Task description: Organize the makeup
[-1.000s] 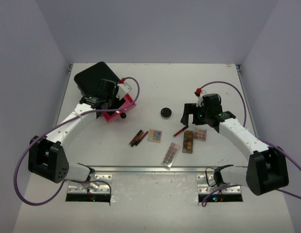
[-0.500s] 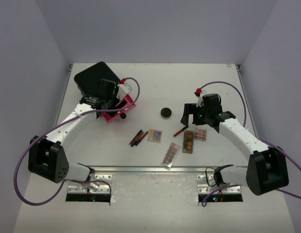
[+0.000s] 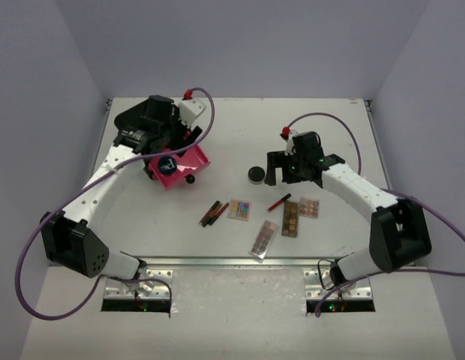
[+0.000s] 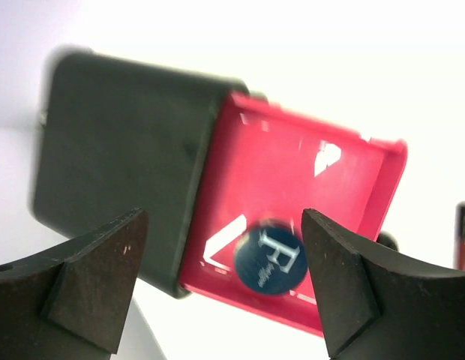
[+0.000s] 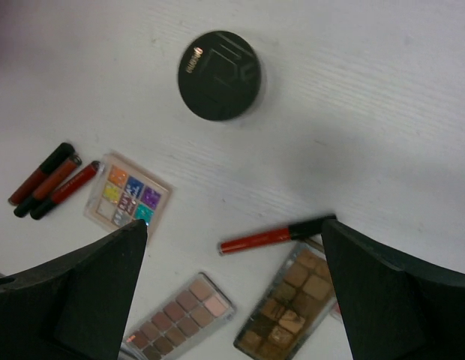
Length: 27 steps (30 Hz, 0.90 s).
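A blue round compact lies in the open pink drawer of the black box; it also shows in the top view. My left gripper is open and empty above the drawer, over the box in the top view. My right gripper is open and empty above the table, just right of the black round compact in the top view. Below it lie a red stick, a brownish palette, a long palette, the multicolour palette and three slim sticks.
The black box stands at the back left with its pink drawer pulled out towards the middle. A small pinkish palette lies right of the brown one. Grey walls close in the white table.
My left gripper has lifted and drawn back from the drawer, and the blue compact now shows lying in it. My right gripper has moved left and back, closer to the black compact.
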Each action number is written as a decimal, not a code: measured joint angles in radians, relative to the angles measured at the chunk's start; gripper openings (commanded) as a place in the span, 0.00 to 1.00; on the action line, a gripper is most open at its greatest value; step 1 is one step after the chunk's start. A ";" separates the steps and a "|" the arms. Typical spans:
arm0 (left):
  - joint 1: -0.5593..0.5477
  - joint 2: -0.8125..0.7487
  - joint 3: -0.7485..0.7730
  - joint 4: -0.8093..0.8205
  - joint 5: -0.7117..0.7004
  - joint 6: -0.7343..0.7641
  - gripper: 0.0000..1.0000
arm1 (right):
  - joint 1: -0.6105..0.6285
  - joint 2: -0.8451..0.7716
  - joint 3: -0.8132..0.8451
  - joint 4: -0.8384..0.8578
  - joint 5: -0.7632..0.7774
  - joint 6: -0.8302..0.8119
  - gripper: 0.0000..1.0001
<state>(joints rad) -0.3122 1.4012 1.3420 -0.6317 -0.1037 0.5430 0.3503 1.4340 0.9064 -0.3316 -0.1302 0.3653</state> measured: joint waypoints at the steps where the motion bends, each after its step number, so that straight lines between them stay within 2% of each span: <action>1: 0.000 0.000 0.031 0.002 0.009 -0.009 0.83 | 0.026 0.044 0.042 -0.009 0.008 -0.003 0.99; 7: 0.000 0.000 0.118 0.067 -0.003 -0.034 0.91 | 0.131 0.303 0.279 -0.063 0.058 -0.018 0.99; 11: 0.017 0.015 0.121 0.106 -0.057 -0.029 0.91 | 0.145 0.438 0.387 -0.098 0.110 -0.020 0.99; 14: 0.079 0.070 0.170 0.099 -0.048 -0.044 0.91 | 0.153 0.514 0.447 -0.136 0.143 -0.023 0.99; 21: 0.204 0.179 0.176 0.131 -0.049 -0.081 0.91 | 0.169 0.615 0.529 -0.188 0.244 -0.030 0.99; 24: 0.236 0.197 0.161 0.137 -0.029 -0.095 0.91 | 0.171 0.622 0.529 -0.197 0.256 -0.033 0.90; 27: 0.284 0.214 0.160 0.156 0.003 -0.114 0.91 | 0.170 0.628 0.529 -0.189 0.227 -0.040 0.86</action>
<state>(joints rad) -0.0280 1.6156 1.5024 -0.4762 -0.1008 0.4289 0.5203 2.0621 1.4357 -0.5210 0.0968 0.3252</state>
